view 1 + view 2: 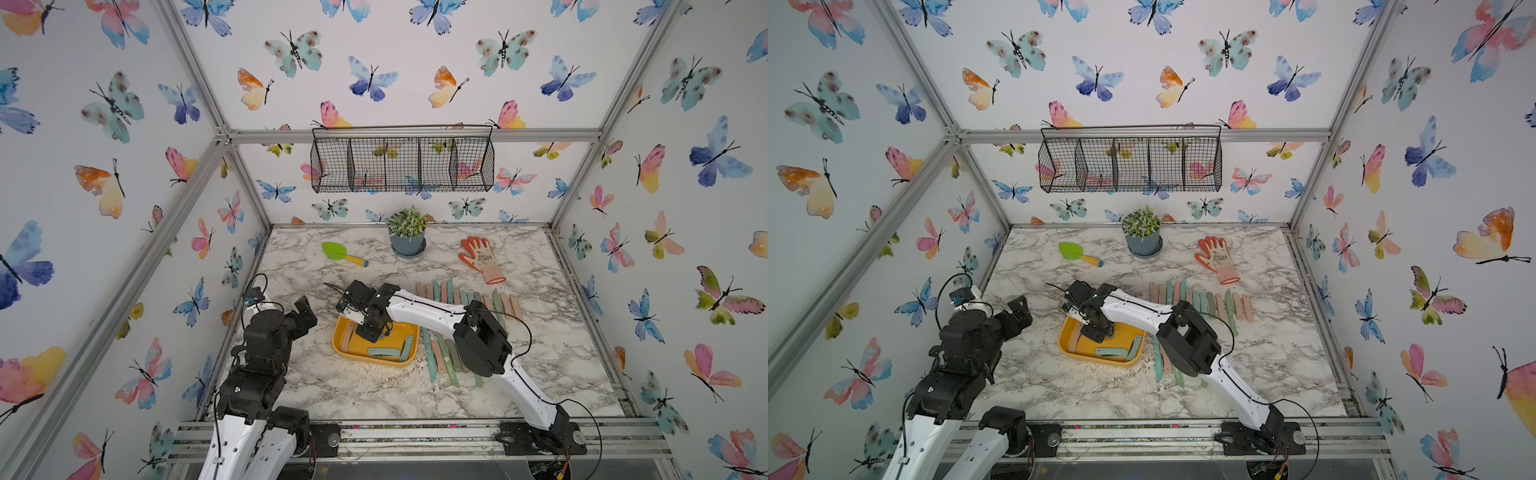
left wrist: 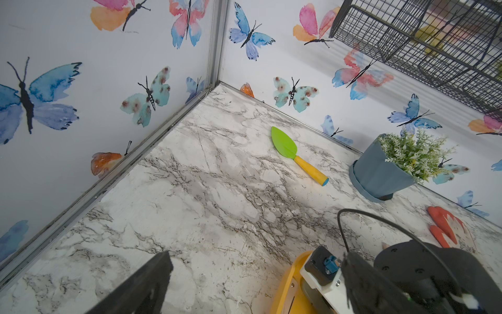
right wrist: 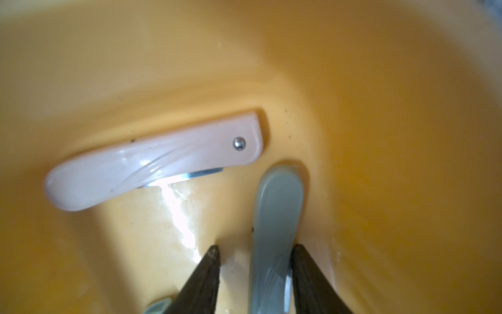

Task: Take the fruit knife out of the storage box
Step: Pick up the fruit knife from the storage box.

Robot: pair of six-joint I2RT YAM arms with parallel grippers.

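The yellow-orange storage box (image 1: 343, 352) (image 1: 1068, 351) (image 3: 380, 108) sits mid-table. My right gripper (image 1: 371, 332) (image 1: 1096, 330) (image 3: 256, 247) reaches down into it, open. In the right wrist view its jaws straddle a folded grey-green fruit knife (image 3: 277, 217) lying on the box floor. One finger touches the knife and a gap shows at the other. A folded pink fruit knife (image 3: 154, 163) (image 1: 348, 336) lies beside it. Two more grey-green knives (image 1: 384, 353) lie in the box's near part. My left gripper (image 1: 305, 311) (image 2: 255, 288) hovers left of the box, open and empty.
Several folded knives lie in rows on the marble table right of the box (image 1: 465, 299) (image 1: 444, 357). At the back stand a potted plant (image 1: 407, 241), a green trowel (image 1: 343, 253) and an orange glove (image 1: 482, 257). A black wire basket (image 1: 403, 162) hangs on the back wall.
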